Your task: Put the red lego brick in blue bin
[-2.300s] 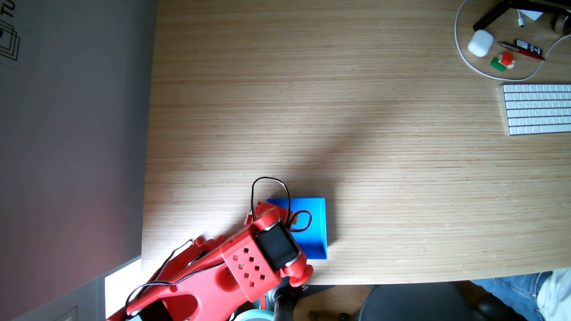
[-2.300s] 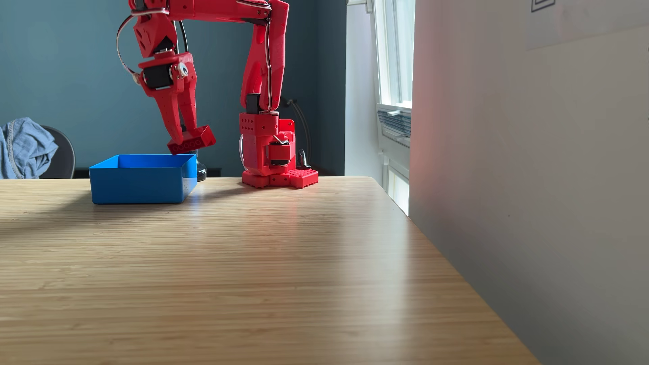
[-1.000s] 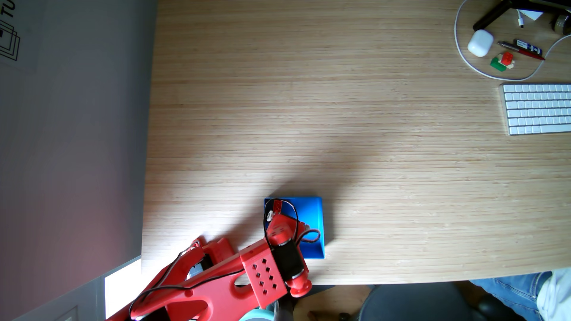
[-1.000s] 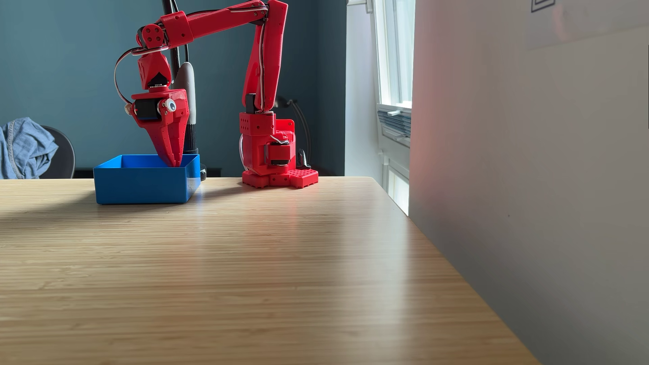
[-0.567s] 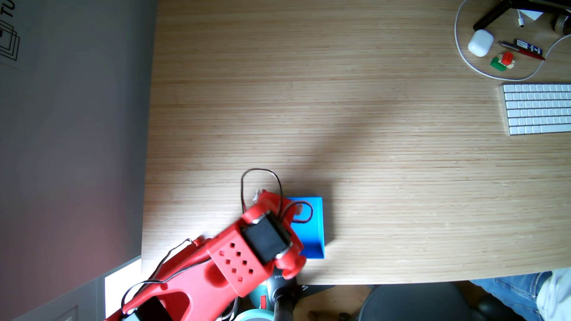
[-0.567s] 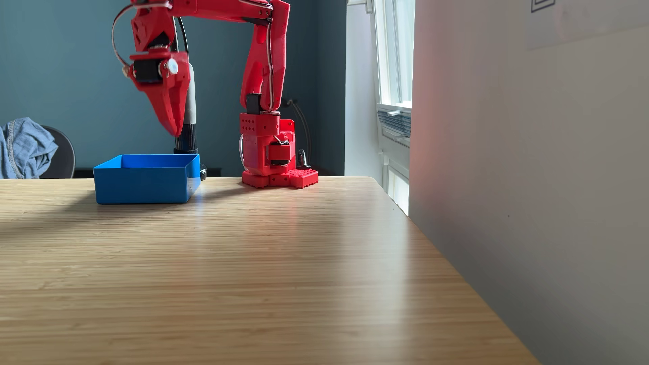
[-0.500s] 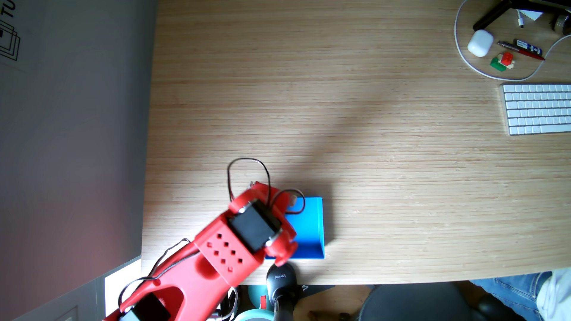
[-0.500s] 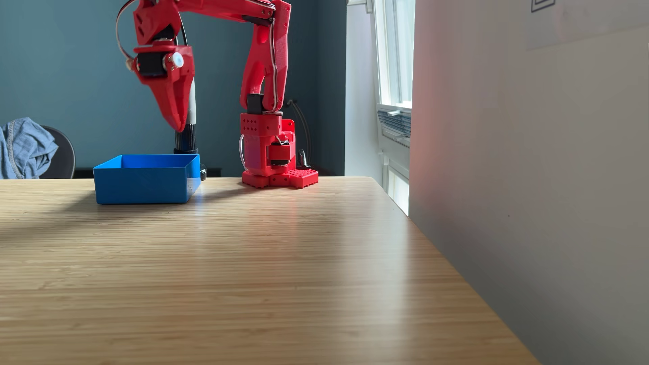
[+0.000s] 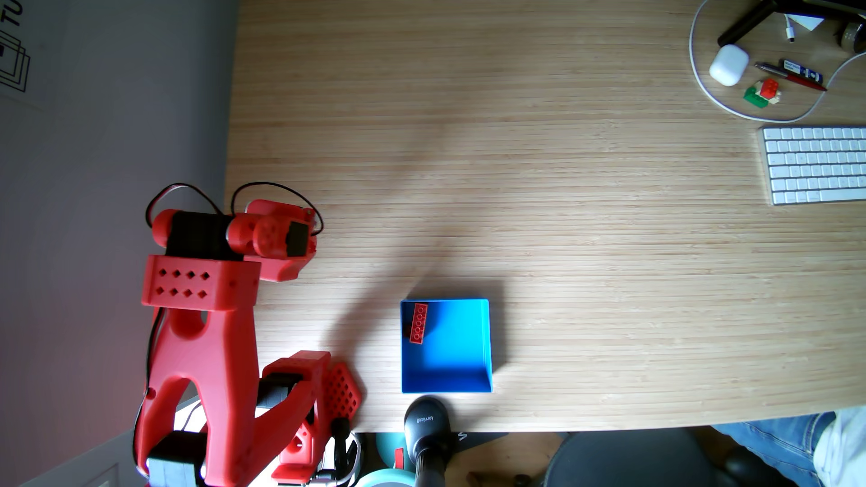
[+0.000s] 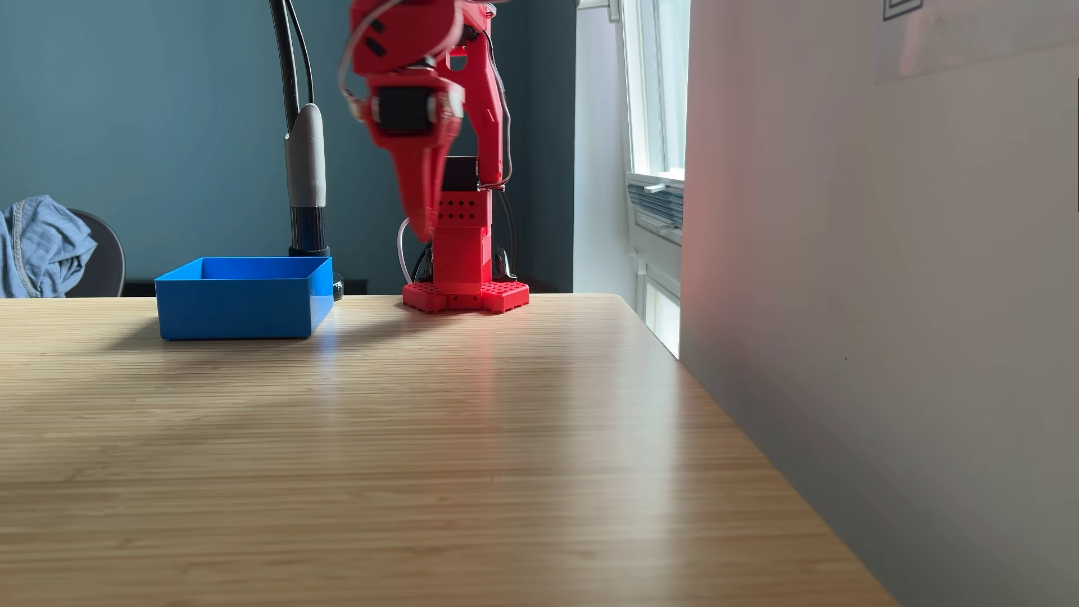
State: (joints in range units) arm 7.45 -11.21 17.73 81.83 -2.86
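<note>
Red lego brick lies in the blue bin, claw well clear of both

The claw (image 10: 421, 230) hangs blurred above the worktop (image 10: 409, 443), fingers together and empty; the blue bin (image 9: 482, 346) sits well off to its left in the low fixed view, with the red lego brick (image 9: 418, 323) against one inner wall

One legible mark — "lamicall", in pale letters on the black clamp head (image 9: 425, 421) at the table's near edge. Letters "TU" are cut off on the wall poster (image 9: 11, 47). The pen label (image 9: 802, 70) is too small to read.
</note>
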